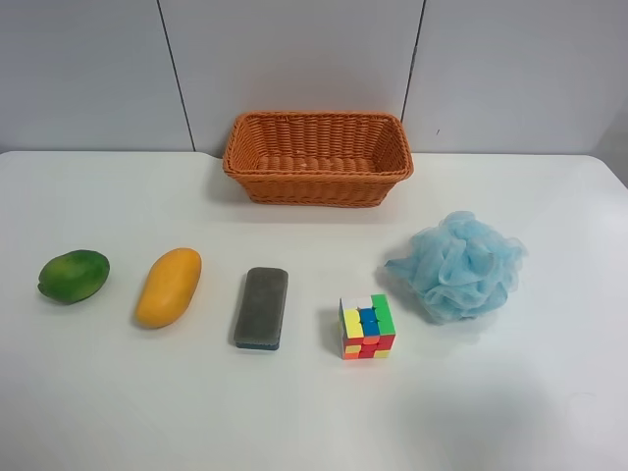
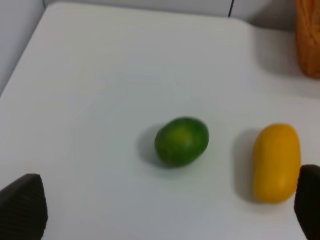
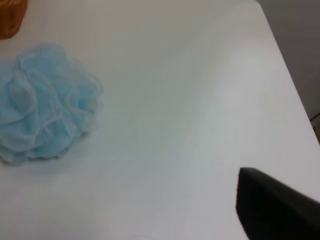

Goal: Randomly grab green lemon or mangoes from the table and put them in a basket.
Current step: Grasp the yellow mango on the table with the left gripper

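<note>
The green lemon [image 1: 74, 276] lies at the left of the white table [image 1: 510, 412], with the yellow-orange mango [image 1: 169, 287] beside it. The orange wicker basket [image 1: 316, 157] stands empty at the back middle. No arm shows in the exterior high view. In the left wrist view my left gripper [image 2: 165, 212] is open and empty, with its fingers [image 2: 22, 207] wide apart, short of the lemon [image 2: 181, 141] and the mango [image 2: 276, 162]. In the right wrist view only one dark finger [image 3: 275, 210] of my right gripper shows, over bare table.
A grey eraser block [image 1: 262, 307], a coloured puzzle cube [image 1: 366, 327] and a blue mesh bath pouf [image 1: 459, 265] lie right of the mango. The pouf [image 3: 45, 102] and a basket corner [image 3: 10, 17] show in the right wrist view. A grey wall stands behind the table.
</note>
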`<state>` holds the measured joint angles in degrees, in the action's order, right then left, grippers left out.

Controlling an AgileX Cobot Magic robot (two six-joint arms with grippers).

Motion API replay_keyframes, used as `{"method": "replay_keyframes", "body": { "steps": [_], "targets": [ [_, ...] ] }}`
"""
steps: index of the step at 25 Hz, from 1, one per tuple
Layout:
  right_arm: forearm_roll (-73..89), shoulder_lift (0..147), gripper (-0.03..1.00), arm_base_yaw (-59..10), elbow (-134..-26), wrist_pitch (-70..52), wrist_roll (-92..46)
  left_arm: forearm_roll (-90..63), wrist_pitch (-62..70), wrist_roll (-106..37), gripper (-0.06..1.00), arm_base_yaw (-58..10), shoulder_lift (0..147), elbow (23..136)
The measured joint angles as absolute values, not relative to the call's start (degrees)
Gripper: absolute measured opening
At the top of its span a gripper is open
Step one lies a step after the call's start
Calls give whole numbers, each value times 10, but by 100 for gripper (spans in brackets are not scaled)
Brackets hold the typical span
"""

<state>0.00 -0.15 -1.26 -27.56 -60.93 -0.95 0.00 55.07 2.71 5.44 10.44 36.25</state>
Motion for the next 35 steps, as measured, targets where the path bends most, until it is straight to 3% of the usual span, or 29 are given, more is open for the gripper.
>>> {"method": "replay_keyframes", "body": {
  "steps": [8, 13, 24, 35],
  "targets": [
    [0, -1, 99, -13, -276, -609, -10, -79, 538, -14, 99, 54, 357, 509],
    [0, -1, 99, -13, -276, -609, -10, -140, 553, -31, 99, 45, 484, 543],
    [0, -1, 99, -13, -276, -609, -10, -97, 505, 26, 99, -162, 687, 544],
    [0, -1, 99, -13, -276, -609, -10, -69, 396, 39, 99, -209, 912, 544]
  ]
}}
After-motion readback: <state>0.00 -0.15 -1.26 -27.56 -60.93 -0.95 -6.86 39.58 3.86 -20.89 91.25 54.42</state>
